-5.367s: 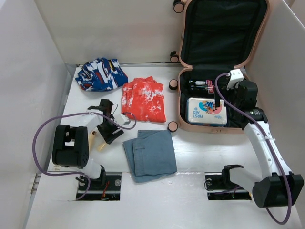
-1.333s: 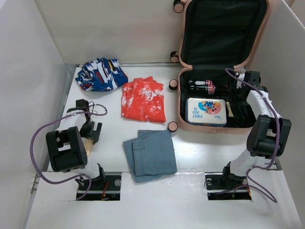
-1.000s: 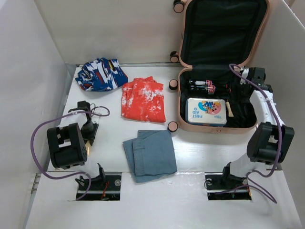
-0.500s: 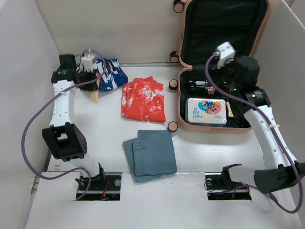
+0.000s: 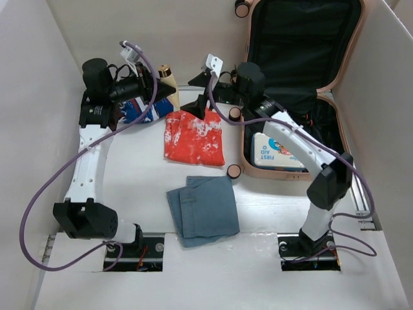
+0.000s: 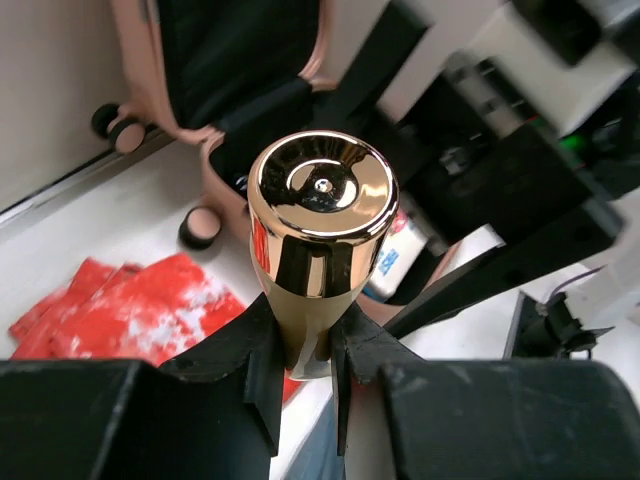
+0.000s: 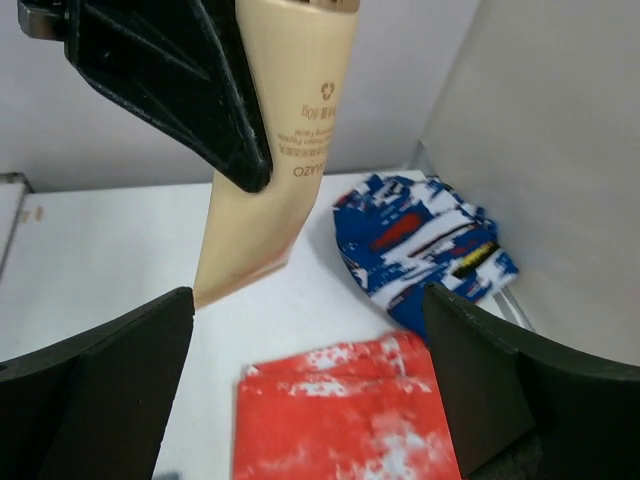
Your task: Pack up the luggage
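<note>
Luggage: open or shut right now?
Open. The luggage has its lid raised at the back, black inside exposed, and the first aid tin shows in the lower half.

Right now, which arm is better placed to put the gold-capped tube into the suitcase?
Probably the right. The left gripper holds the tube well left of the luggage; the right gripper is open, facing the tube, and its arm stands beside the luggage.

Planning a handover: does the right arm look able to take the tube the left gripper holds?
Probably yes: the right gripper stands open facing the tube in the left gripper, nothing between them.
</note>
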Tool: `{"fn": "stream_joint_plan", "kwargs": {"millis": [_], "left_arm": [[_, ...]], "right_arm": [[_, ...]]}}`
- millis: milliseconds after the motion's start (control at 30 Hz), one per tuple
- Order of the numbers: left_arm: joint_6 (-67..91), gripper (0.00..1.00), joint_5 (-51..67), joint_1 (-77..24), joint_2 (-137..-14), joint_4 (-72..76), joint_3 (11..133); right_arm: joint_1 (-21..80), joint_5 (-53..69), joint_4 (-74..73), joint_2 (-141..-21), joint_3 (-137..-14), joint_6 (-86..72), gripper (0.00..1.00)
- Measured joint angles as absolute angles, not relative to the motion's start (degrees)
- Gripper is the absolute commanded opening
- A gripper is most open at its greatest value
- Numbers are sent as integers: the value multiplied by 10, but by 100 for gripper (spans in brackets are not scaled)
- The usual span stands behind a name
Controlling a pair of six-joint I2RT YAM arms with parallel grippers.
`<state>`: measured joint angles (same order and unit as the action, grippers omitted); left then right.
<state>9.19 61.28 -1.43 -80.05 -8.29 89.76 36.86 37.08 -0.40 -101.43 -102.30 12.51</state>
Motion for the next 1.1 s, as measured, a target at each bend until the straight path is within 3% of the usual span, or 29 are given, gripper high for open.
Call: {"fn": "stream_joint_plan", "kwargs": {"millis": [267, 433, 533, 567, 633, 667, 767, 800, 833, 933, 1100], "left_arm": [[162, 0, 670, -20, -852, 22, 896], [156, 0, 684, -28, -882, 22, 897], [154, 0, 686, -33, -890, 22, 897], [151, 0, 686, -35, -891, 22, 897], [144, 0, 678, -37, -891, 27, 897], [143, 0, 682, -36, -891, 27, 897], [138, 0, 689, -39, -889, 42, 897], [136, 6, 688, -42, -889, 46, 896], [136, 26, 689, -43, -888, 50, 895], [143, 100, 684, -48, -884, 44, 886], [97, 100, 619, -61, -875, -39, 899]], "right_arm": [[345, 465, 174, -1095, -1034, -21, 98], [342, 487, 220, -1124, -1035, -65, 83], [342, 496, 238, -1141, -1044, -84, 68], [342, 500, 251, -1147, -1045, -97, 53], [342, 517, 271, -1154, -1045, -120, 38], [343, 515, 278, -1155, -1045, -131, 23], [339, 520, 291, -1156, -1042, -154, 1], [338, 524, 299, -1156, -1039, -161, 0], [337, 526, 307, -1155, -1035, -166, 0], [337, 521, 335, -1143, -999, -176, 0], [312, 487, 330, -1087, -886, -176, 0]]}}
